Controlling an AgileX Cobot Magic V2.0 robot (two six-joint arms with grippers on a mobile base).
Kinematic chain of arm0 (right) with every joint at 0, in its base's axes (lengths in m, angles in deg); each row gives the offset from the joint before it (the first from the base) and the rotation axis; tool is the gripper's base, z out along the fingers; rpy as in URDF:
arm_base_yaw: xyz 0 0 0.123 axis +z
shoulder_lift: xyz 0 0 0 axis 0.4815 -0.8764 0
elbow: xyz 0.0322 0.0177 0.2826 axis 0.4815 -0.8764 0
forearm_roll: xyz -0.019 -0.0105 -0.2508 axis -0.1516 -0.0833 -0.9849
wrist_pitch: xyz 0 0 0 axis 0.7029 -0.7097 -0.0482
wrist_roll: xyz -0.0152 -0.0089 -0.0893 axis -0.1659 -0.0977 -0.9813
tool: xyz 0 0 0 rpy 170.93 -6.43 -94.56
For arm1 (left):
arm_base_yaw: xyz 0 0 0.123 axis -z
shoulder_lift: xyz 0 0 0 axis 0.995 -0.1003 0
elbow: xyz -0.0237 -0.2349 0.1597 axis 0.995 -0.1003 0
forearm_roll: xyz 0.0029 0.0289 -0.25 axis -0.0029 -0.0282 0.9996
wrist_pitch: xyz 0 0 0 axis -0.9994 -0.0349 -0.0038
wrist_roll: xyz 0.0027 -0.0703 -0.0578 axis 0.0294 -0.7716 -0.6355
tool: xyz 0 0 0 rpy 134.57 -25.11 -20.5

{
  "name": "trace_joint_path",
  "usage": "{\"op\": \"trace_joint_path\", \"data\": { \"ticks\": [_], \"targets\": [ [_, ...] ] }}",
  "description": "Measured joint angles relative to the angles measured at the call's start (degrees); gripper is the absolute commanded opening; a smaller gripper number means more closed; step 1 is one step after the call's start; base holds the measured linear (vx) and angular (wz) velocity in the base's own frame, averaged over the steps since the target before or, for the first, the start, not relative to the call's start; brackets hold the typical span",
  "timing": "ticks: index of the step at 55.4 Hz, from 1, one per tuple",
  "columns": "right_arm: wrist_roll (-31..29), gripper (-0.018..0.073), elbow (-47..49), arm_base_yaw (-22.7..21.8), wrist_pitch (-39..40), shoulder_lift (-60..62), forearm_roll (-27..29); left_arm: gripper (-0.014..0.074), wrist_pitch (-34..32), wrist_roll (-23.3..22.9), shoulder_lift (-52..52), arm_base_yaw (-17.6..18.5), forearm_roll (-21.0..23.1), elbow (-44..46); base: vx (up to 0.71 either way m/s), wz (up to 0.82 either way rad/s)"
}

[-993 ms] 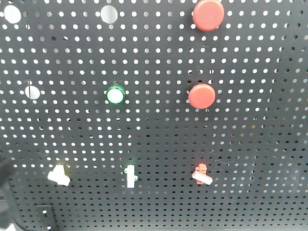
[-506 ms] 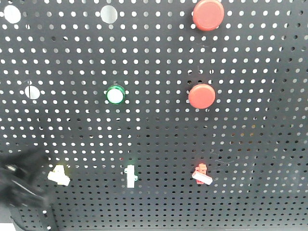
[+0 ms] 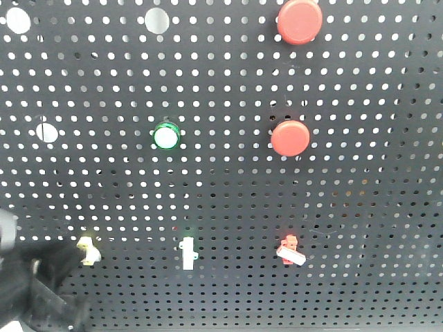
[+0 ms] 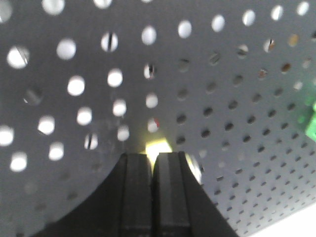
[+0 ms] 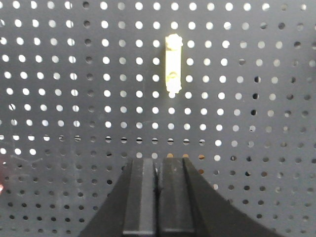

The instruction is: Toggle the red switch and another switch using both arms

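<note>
The red switch [image 3: 291, 250] sits low right on the black pegboard [image 3: 228, 194], its white lever slanting down to the right, with nothing touching it. The other switch, pale yellow [image 3: 88, 250], is low left. My left gripper [image 3: 67, 261] is a dark blur right against it, covering its left side. In the left wrist view that gripper [image 4: 153, 159] is shut, and the yellow switch [image 4: 158, 147] glows just past its fingertips. My right gripper [image 5: 158, 162] is also shut, facing bare pegboard, and does not show in the front view.
A white toggle with a green-tinted base [image 3: 187, 252] stands between the two switches. Higher up are a green round button [image 3: 166, 135] and two big red push buttons [image 3: 290, 137] [image 3: 300, 19]. A pale upright piece [image 5: 173, 64] is mounted above my right gripper.
My left arm has come in from the lower left edge to the yellow switch, now covering part of it. The red switch has not changed.
</note>
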State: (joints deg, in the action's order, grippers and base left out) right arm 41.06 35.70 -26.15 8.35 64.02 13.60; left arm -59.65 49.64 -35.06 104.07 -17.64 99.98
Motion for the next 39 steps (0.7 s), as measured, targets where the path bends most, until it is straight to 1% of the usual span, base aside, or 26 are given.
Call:
{"op": "trace_joint_path", "data": {
  "ticks": [7,13,23,29,39],
  "targets": [
    [0.0,-0.0006,0.0,0.0,0.0,0.0,0.0,0.0,0.54,-0.05,1.06,0.0,0.0,-4.13,0.0,0.0],
    [0.0,-0.0006,0.0,0.0,-0.05,-0.13,0.0,0.0,-0.45,-0.12,2.1,0.0,0.0,-7.24,0.0,0.0],
    [0.84,-0.0006,0.0,0.63,0.06,-2.57,-0.3,0.0,-2.18,-0.12,6.17,0.0,0.0,-8.59,0.0,0.0],
    [2.58,-0.0006,0.0,3.58,1.35,-4.97,-1.2,0.0,-2.18,-0.23,9.13,0.0,0.0,-8.59,0.0,0.0],
    [4.12,-0.0006,1.27,12.62,5.01,-12.98,-2.22,0.0,-0.16,-0.27,13.71,0.0,0.0,-8.59,0.0,0.0]
  ]
}}
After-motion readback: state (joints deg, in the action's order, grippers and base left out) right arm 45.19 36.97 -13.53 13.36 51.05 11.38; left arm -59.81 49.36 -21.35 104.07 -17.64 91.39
